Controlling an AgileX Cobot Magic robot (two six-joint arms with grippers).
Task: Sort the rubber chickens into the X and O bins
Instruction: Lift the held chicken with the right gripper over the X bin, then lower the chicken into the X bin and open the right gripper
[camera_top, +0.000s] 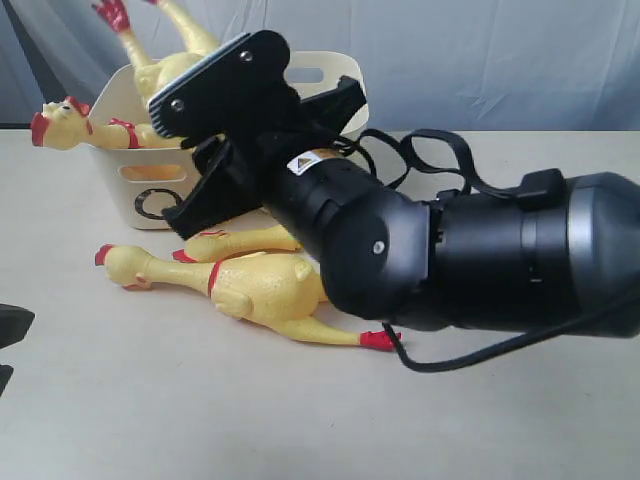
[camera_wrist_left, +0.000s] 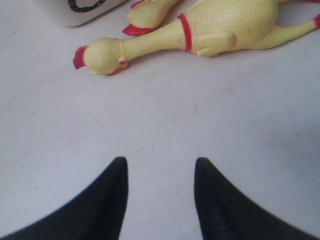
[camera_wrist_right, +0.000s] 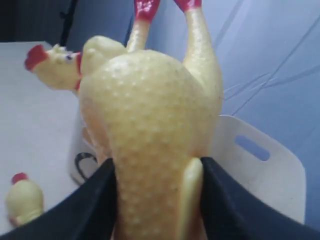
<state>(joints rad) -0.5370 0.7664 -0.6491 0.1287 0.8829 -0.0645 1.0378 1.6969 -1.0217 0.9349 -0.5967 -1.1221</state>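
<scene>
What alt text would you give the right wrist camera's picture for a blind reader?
The right gripper clamps a yellow rubber chicken, red feet up, right by a cream bin with a slot handle. A second chicken's head hangs over the bin's rim; a third head rests on the table.

A pale, matte tabletop (camera_top: 120, 400) fills the foreground, off-white with a few tiny dark specks. Behind it hangs a light blue-grey cloth backdrop (camera_top: 500, 60), creased in long diagonal folds. Light is soft and even, casting only faint shadows on the surface.
</scene>
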